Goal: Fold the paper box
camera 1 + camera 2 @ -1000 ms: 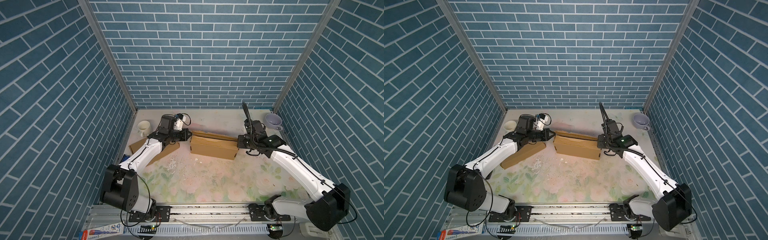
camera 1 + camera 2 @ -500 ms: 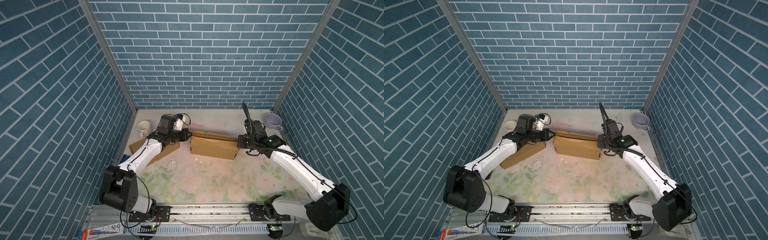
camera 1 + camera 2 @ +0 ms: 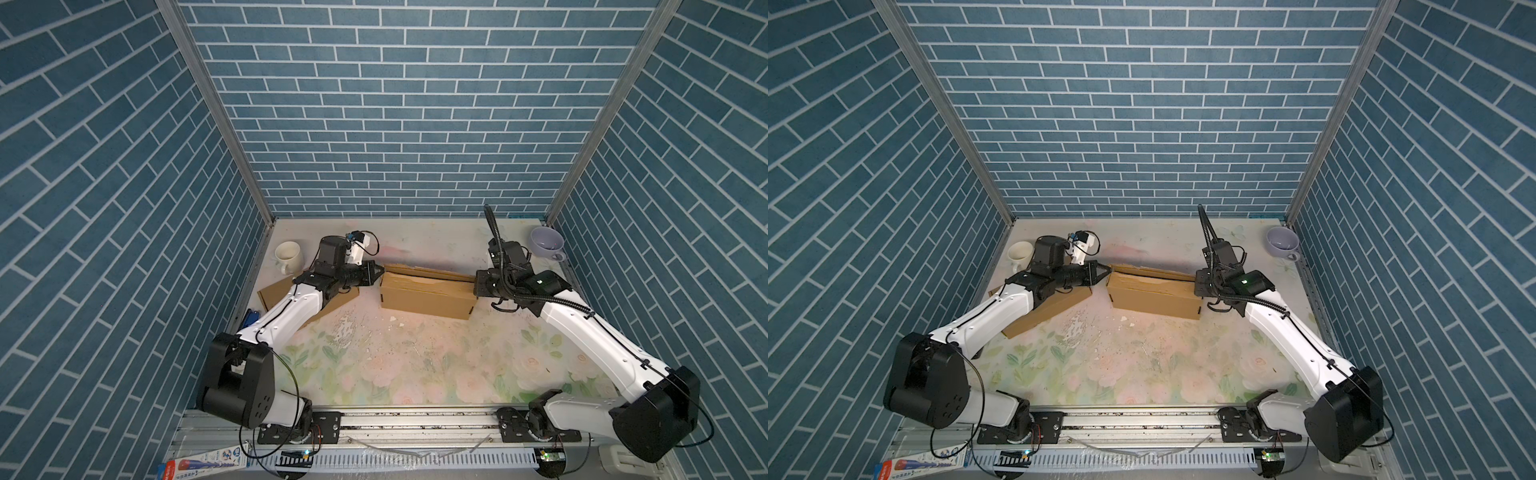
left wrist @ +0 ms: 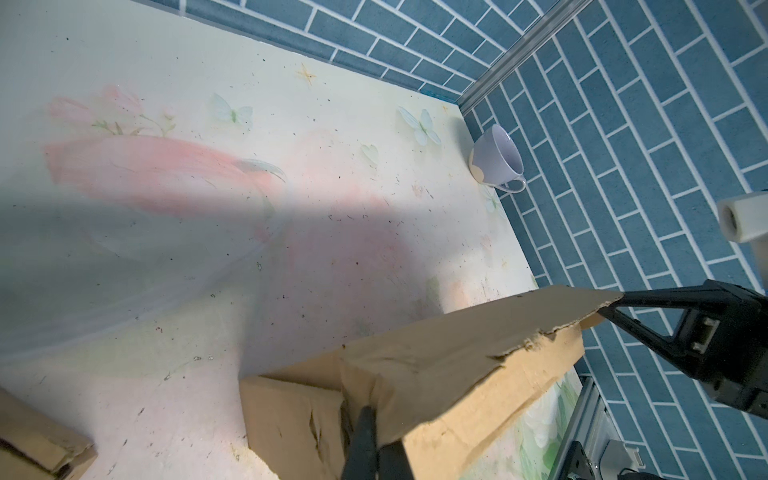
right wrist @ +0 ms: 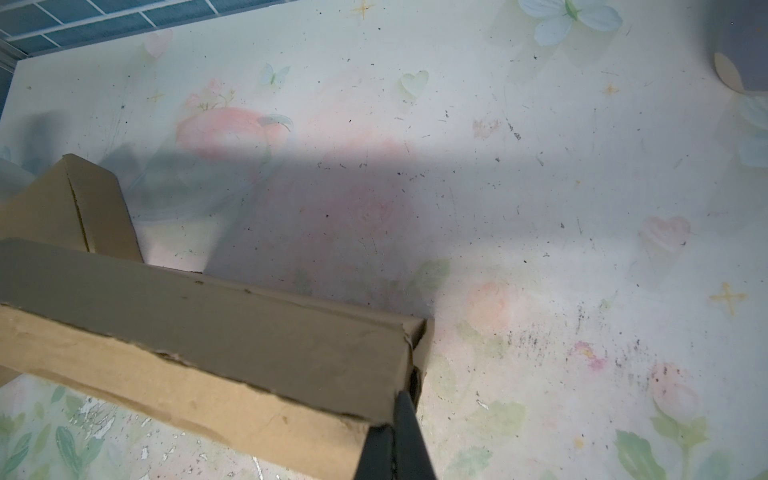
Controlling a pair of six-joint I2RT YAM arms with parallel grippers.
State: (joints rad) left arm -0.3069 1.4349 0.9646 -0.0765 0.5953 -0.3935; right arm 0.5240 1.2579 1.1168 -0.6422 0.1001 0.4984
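Paper box (image 3: 428, 291): lies toward the back of the desk (image 3: 395, 361), long side across, between my two grippers. Its long top flap is down but ragged-edged and not flush.
Left gripper (image 3: 376, 272): jaws shut on the thin cardboard at the long flap's left end. In the left wrist view the tip (image 4: 368, 415) grips the box's (image 4: 457, 353) left end, at the crease where the end panel meets the top flap.
Right gripper (image 3: 478, 286): jaws shut on the thin cardboard at the long flap's right corner. In the right wrist view the tip (image 5: 401, 401) grips the upper corner of the box's (image 5: 249, 340) right end.
Step in hand: I judge this as folding the long top flap, with its two ends held in my grippers.
Next move: calls for even movement at both ends, to fold the top flap down without lifting or sliding the box.
Bystanders: a second cardboard piece (image 3: 272, 293) beneath my left arm, a white mug (image 3: 287, 255) and a lilac cup (image 3: 546, 243), all clear of the box.
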